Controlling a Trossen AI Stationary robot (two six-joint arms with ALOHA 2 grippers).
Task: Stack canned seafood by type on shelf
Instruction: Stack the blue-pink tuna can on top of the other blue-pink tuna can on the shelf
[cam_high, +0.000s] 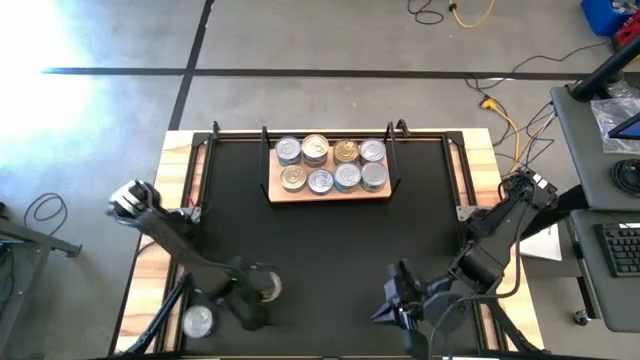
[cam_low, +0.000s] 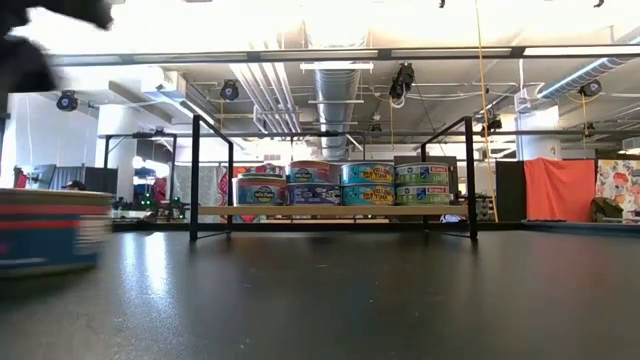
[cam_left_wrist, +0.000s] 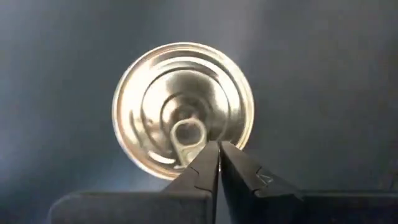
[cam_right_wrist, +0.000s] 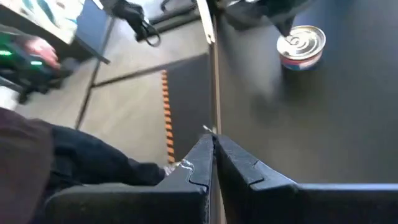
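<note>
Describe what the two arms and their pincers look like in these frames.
Both arms are dark, built of jointed black segments. The left arm carries a pale grey rounded housing near its base; the right arm has small light fittings at its base joint. The left pincer and the right pincer each have two black, angular, tapering fingers.

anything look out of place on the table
Two tins sit off the shelf: one silver-lidded tin at the near left corner of the table, another tin under the shut left gripper. The tins on the shelf look neatly stacked.
</note>
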